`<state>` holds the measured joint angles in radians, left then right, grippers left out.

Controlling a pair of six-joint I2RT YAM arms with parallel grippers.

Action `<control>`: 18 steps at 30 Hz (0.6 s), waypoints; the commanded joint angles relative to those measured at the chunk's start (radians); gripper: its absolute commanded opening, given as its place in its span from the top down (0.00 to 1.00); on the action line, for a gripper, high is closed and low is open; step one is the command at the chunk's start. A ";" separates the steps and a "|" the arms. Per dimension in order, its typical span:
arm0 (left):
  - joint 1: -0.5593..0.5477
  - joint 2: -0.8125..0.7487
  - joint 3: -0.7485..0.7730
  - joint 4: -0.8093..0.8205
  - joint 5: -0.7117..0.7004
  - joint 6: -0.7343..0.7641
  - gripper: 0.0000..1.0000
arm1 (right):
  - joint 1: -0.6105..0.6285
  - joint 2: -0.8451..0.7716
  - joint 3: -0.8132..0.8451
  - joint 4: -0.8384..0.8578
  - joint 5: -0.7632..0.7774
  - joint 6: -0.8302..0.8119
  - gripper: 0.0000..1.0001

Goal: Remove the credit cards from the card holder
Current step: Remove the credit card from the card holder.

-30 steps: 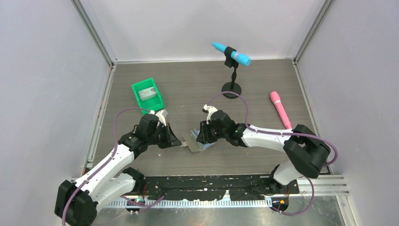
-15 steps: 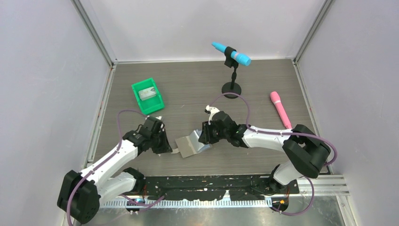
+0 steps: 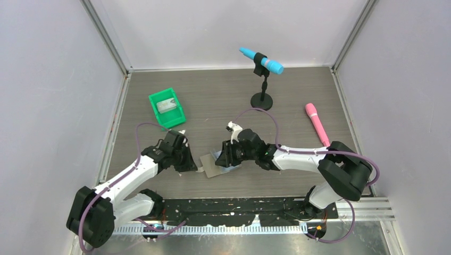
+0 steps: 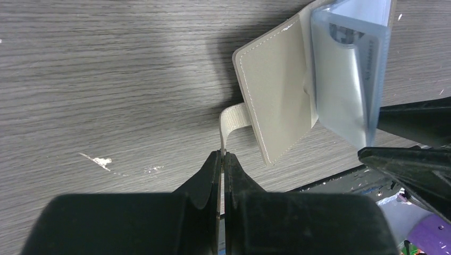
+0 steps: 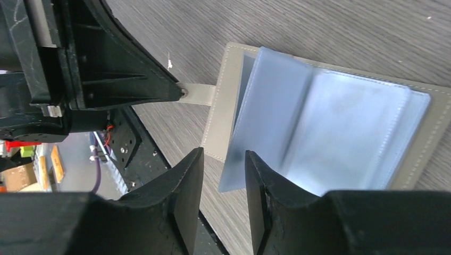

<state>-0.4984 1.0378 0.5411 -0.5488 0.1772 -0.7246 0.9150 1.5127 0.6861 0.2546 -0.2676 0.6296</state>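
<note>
The left gripper (image 4: 222, 157) is clamping fully shut on the small grey tab (image 4: 234, 118) of the card holder (image 4: 276, 101), pinching it right at the fingertips. In the left wrist view the tab is bending away from the holder's grey cover and into the closed jaws. Compared with a second ago, this gripper is sitting further toward the near-left, and the holder has come along with it. Over the last half second it is barely shifting.

The right gripper (image 5: 222, 159) is standing with its jaws parted. The free corner of a pale blue sleeve (image 5: 266, 122) is showing in the gap between them without being pinched. Against half a second ago, this gripper is reaching further left over the holder and hiding more of it in the top view. The grey flap that was spread wide then is looking narrower.

The holder is lying open on the table (image 3: 223, 95) between the two grippers, with its sleeves lifting off the cover. A card (image 4: 348, 37) with faint printed marks is sitting inside one sleeve.

Further out, the green bin (image 3: 174, 121) with a pale flat item in it, the blue microphone (image 3: 263, 61) on its stand and the pink microphone (image 3: 317, 123) are staying where they were.
</note>
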 commanded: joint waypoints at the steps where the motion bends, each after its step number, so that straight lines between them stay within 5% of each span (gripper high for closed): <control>1: -0.003 0.002 0.010 0.047 0.010 0.013 1.00 | 0.009 0.004 0.027 0.070 -0.021 0.018 0.56; 4: -0.003 0.008 0.007 0.057 0.008 0.008 0.99 | 0.010 0.013 0.035 0.061 -0.037 0.011 0.50; 7: -0.003 0.008 0.010 0.055 0.011 0.001 0.97 | 0.010 0.019 0.035 0.053 -0.028 0.009 0.56; 18: -0.003 -0.105 0.047 0.040 0.027 -0.031 0.70 | -0.017 -0.042 0.060 -0.121 0.139 -0.075 0.56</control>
<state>-0.4984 0.9806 0.5457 -0.5438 0.1768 -0.7387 0.9165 1.5223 0.7116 0.1989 -0.2260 0.6056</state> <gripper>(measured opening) 0.276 0.426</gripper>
